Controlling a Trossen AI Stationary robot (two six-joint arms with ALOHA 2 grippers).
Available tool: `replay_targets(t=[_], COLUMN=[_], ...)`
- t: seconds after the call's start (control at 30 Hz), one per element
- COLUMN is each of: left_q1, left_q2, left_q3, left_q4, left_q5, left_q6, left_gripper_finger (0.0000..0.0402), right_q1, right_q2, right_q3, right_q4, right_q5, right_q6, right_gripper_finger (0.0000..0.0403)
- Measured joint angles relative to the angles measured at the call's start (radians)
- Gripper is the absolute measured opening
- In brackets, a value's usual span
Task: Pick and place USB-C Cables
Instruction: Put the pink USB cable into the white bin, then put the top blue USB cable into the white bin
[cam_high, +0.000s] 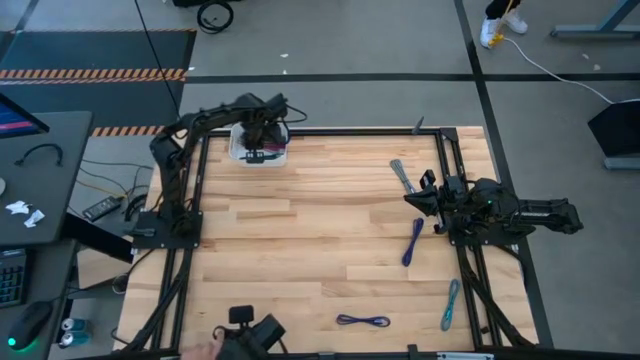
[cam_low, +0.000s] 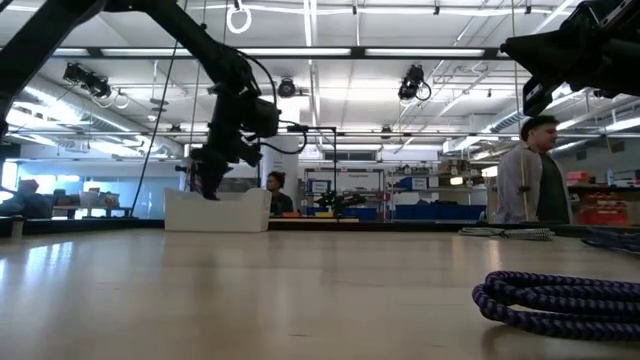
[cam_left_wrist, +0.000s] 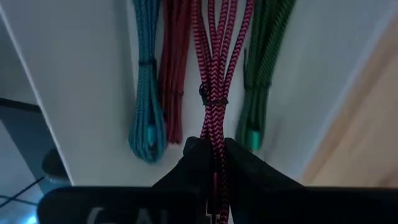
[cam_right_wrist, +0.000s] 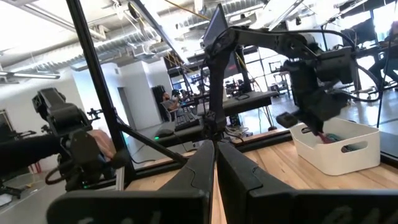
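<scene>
You can't see the bin cables' (cam_left_wrist: 214, 74) far ends (cut by the frame edge), nor the purple bundle's (cam_low: 560, 297) right end.

A robotics lab or industrial workshop: the pale butcher-block wooden table (cam_high: 320, 250) sits on grey concrete floor, black-and-orange hazard-striped matting (cam_high: 95, 74) beyond it, rows of blue storage bins (cam_low: 430, 211) behind it, exposed ceiling ducts above.

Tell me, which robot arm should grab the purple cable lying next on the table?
Probably the right. The right gripper hovers beside the purple cable, shut and empty. The left gripper is busy over the white bin, shut on the pink cable.
</scene>
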Motion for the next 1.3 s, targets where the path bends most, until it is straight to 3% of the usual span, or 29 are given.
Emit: replay_targets(t=[0.17, 0.47, 0.63, 0.83, 1.03, 1.13, 1.3], left_q1=[0.005, 0.008, 0.009, 0.011, -0.03, -0.107, -0.297], left_q2=[0.031, 0.016, -0.046, -0.213, -0.394, -0.447, -0.471], left_q3=[0.0, 0.002, 0.002, 0.001, 0.001, 0.001, 0.001], left_q4=[0.056, 0.008, -0.057, 0.005, 0.167, 0.227, 0.335], left_q5=[-0.003, -0.056, -0.053, 0.071, 0.284, 0.349, 0.345], left_q6=[-0.008, -0.059, -0.184, -0.297, -0.374, -0.413, -0.475], left_gripper_finger=[0.0056, 0.0189, 0.0234, 0.0222, 0.018, 0.0161, 0.0132], right_q1=[0.0, 0.0, 0.0, 0.0, 0.0, 0.0, 0.0], right_q2=[0.0, 0.0, 0.0, 0.0, 0.0, 0.0, 0.0], right_q3=[0.0, 0.0, 0.0, 0.0, 0.0, 0.0, 0.0], right_q4=[0.0, 0.0, 0.003, 0.041, 0.159, 0.225, 0.321], right_q5=[0.0, 0.0, 0.0, 0.007, 0.008, 0.007, 0.005], right_q6=[0.0, 0.0, 0.0, 0.0, 0.003, 0.016, 0.042], right_gripper_finger=[0.0023, 0.0023, 0.0023, 0.0023, 0.0023, 0.0023, 0.0023])
